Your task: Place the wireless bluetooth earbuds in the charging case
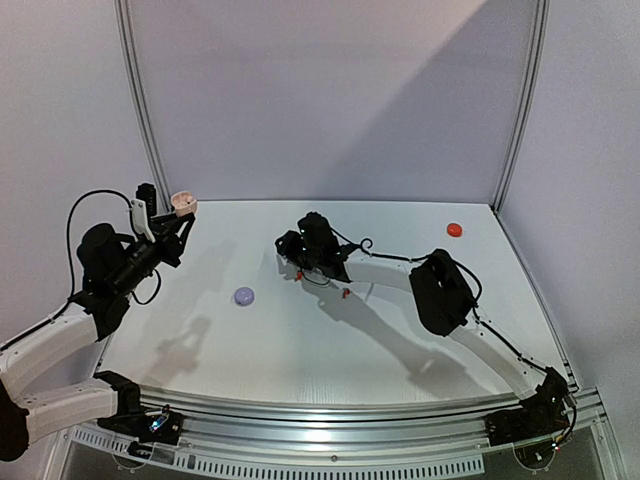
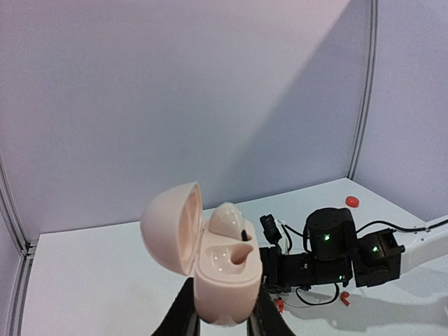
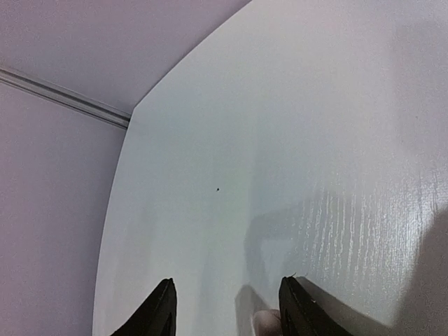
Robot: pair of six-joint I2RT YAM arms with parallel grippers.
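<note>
My left gripper (image 1: 172,222) is shut on an open pinkish-white charging case (image 1: 183,204), held up above the table's left edge. In the left wrist view the case (image 2: 225,269) stands upright between my fingers (image 2: 183,311), lid swung left. One white earbud (image 2: 227,220) sits in the far slot; the near slot (image 2: 236,256) is empty. My right gripper (image 1: 287,248) is low over the table centre, open. In the right wrist view a small pale rounded thing (image 3: 266,324), maybe an earbud, lies between its fingers (image 3: 297,308). Two red earbuds (image 1: 299,274) (image 1: 345,293) lie by the right gripper.
A closed lilac case (image 1: 244,296) lies left of centre. A closed red case (image 1: 455,230) lies at the far right, also in the left wrist view (image 2: 353,201). The right arm (image 1: 440,290) stretches across the table's right half. White walls stand behind and beside the table.
</note>
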